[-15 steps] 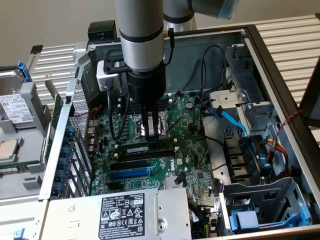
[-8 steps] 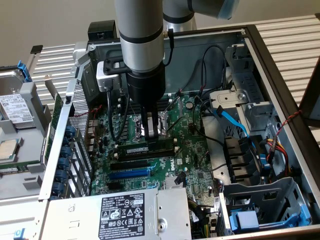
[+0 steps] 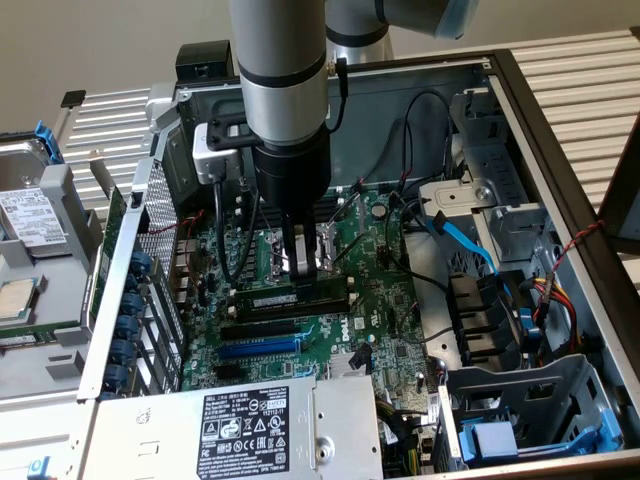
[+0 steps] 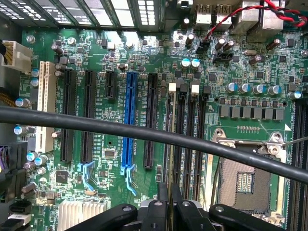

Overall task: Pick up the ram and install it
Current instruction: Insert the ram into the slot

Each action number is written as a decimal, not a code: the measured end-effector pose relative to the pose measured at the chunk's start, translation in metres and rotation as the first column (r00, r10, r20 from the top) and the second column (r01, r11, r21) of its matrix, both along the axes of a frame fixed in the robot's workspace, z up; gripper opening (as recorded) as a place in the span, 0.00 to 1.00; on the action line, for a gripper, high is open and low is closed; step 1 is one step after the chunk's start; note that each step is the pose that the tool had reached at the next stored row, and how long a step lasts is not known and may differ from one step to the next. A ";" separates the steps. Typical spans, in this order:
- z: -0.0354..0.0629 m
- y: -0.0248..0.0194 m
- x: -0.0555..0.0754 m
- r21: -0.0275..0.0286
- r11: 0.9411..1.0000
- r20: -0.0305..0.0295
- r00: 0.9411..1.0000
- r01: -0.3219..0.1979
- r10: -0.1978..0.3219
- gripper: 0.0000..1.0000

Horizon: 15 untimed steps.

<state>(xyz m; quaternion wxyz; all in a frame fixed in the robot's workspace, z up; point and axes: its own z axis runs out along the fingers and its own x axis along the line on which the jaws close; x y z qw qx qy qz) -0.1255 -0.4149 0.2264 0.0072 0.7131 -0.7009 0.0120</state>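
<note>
Black fingers of the end effector (image 4: pixel 167 204) sit closest in the wrist view, pinched shut on the ram (image 4: pixel 169 144), which shows edge-on and stands upright over the memory slots (image 4: pixel 190 130), beside the empty processor socket (image 4: pixel 245 180). So the pickup looks done; whether the stick is seated I cannot tell, and the end effector hasn't let go. On the power supply (image 3: pixel 250 425) a label (image 3: pixel 245 432) carries print too small to read.
</note>
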 end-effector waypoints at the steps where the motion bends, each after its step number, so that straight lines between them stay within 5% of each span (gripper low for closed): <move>1: -0.0001 0.0000 0.000 0.000 1.000 0.000 1.000 0.000 0.000 0.13; 15: -0.0010 0.0000 0.000 0.000 1.000 0.000 1.000 0.000 0.000 0.13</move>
